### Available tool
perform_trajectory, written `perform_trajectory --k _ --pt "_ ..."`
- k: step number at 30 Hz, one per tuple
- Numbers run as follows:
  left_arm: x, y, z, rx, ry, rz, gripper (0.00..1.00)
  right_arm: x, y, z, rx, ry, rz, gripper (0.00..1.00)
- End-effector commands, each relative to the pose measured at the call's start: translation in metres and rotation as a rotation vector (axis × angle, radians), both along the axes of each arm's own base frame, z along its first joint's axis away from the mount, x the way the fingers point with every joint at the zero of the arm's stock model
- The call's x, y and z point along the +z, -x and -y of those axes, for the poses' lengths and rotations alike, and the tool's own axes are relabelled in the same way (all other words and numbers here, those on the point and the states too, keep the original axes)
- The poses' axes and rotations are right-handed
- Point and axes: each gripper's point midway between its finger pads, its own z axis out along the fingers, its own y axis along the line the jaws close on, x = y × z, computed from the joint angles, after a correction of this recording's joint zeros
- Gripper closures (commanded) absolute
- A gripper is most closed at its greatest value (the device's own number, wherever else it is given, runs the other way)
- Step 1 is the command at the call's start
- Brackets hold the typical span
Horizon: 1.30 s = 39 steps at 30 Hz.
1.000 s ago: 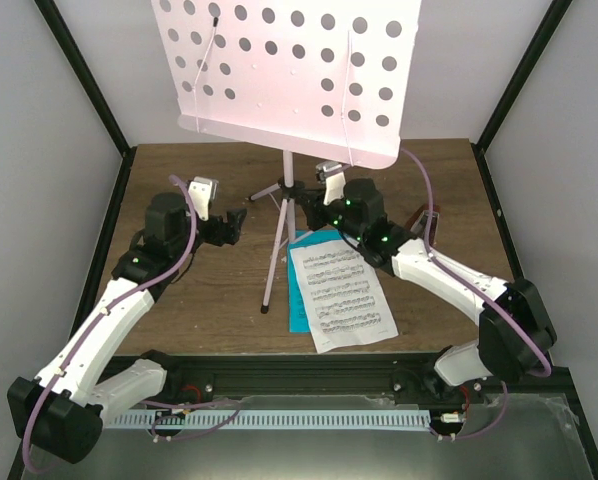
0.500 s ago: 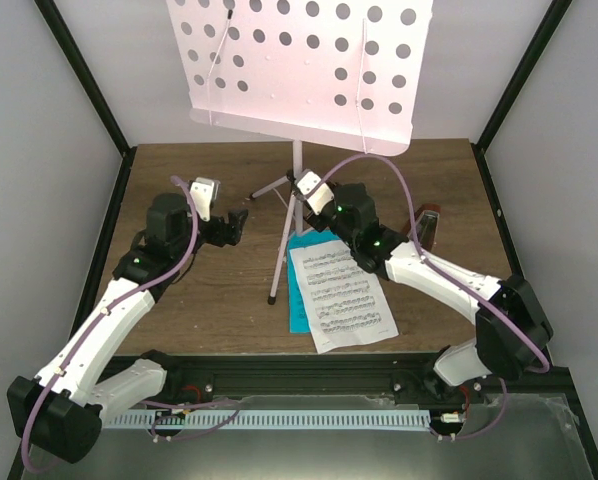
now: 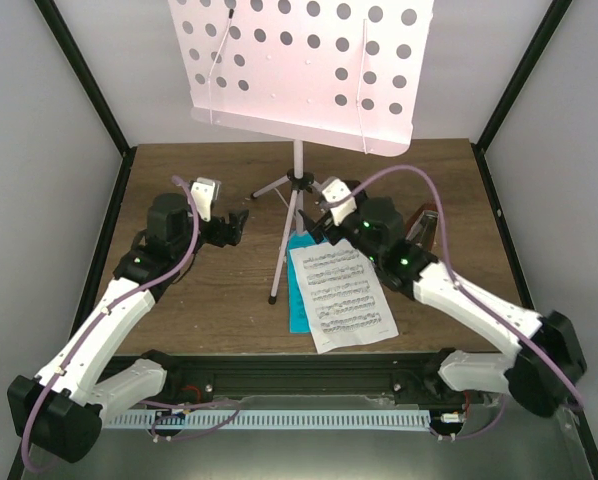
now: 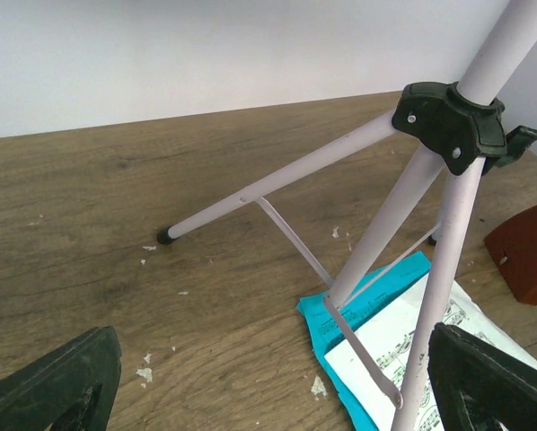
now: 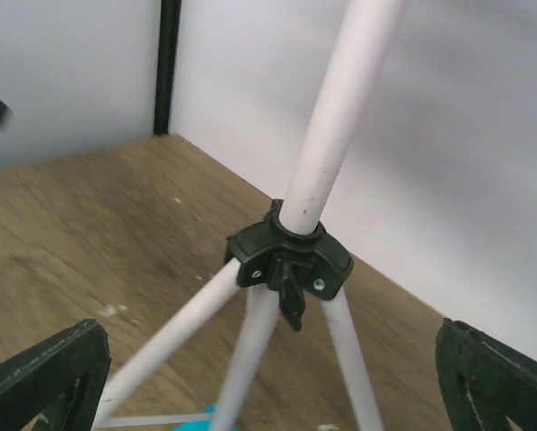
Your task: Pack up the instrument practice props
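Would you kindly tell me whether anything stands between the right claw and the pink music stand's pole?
Nothing visible does. The open right claw faces the pole of the music stand and its black hub directly, with only clear air between.

A brown wood-grain table (image 3: 199, 300) fills the middle of the top view. A white wall (image 3: 39, 180) closes it in at nine o'clock, a second white wall (image 3: 569, 200) at three o'clock. One black frame post (image 3: 82, 75) slants up at eleven o'clock and another black post (image 3: 519, 75) at one o'clock. At six o'clock a black rail (image 3: 309, 375) runs along the table's near edge. A white slotted strip (image 3: 309, 420) lies just below the rail in the picture, and a dull grey sheet (image 3: 559, 450) sits at five o'clock. In the left wrist view, small white flecks (image 4: 147, 373) lie scattered on the wood at seven o'clock.
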Motion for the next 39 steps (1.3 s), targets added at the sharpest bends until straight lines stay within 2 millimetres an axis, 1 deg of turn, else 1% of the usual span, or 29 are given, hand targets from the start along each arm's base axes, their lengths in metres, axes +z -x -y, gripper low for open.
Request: perform_trajectory --k 1,3,5,7,9,16,19,21,26,28,30,33,35,37,39 --pt "0.002 -0.001 0.003 -0.009 -0.002 0.014 0.05 0.003 0.034 0.012 0.025 -0.289 -0.19 0.0" --pt "0.001 -0.002 0.002 -0.008 -0.004 0.011 0.06 -0.009 0.039 0.022 -0.018 -0.393 -0.276 0.0" --pt "-0.002 -0.003 0.002 -0.005 -0.008 0.004 0.06 -0.017 0.038 0.033 -0.065 -0.514 -0.365 0.0" --pt "-0.003 -0.003 0.003 -0.007 -0.005 -0.002 0.06 -0.023 0.03 0.045 -0.131 -0.645 -0.466 0.0" --pt "-0.004 -0.003 0.004 -0.011 -0.004 -0.008 0.06 -0.027 0.022 0.052 -0.178 -0.754 -0.547 0.0" --pt "-0.004 -0.003 0.002 -0.001 -0.011 -0.001 0.06 -0.035 -0.002 0.041 -0.234 -0.853 -0.672 0.0" --pt "-0.003 -0.003 0.003 -0.005 -0.008 0.0 0.06 -0.029 -0.007 0.032 -0.212 -0.933 -0.728 0.0" --pt "-0.002 -0.003 0.003 -0.007 -0.007 0.001 0.06 -0.023 -0.01 0.027 -0.198 -1.023 -0.771 0.0" --pt "-0.001 -0.002 0.002 -0.004 -0.01 0.008 0.06 -0.007 -0.016 0.026 -0.16 -1.277 -0.822 0.0" --pt "-0.001 -0.002 0.002 -0.006 -0.009 0.007 0.05 -0.002 -0.019 0.026 -0.141 -1.349 -0.832 0.02" --pt "-0.001 -0.002 0.003 -0.008 -0.008 0.008 0.05 0.005 -0.022 0.022 -0.118 -1.378 -0.837 0.06" --pt "0.001 -0.001 0.003 -0.01 -0.006 0.011 0.06 0.012 -0.027 0.013 -0.087 -1.379 -0.858 0.07" --pt "0.001 -0.001 0.003 -0.01 -0.007 0.013 0.06 0.011 -0.027 0.005 -0.06 -1.379 -0.888 0.08" --pt "0.001 -0.001 0.002 -0.01 -0.007 0.014 0.06 0.008 -0.029 0.002 -0.052 -1.396 -0.907 0.09" --pt "0.002 0.0 0.003 -0.012 -0.004 0.014 0.05 0.003 -0.033 0.002 -0.061 -1.411 -0.912 0.14"
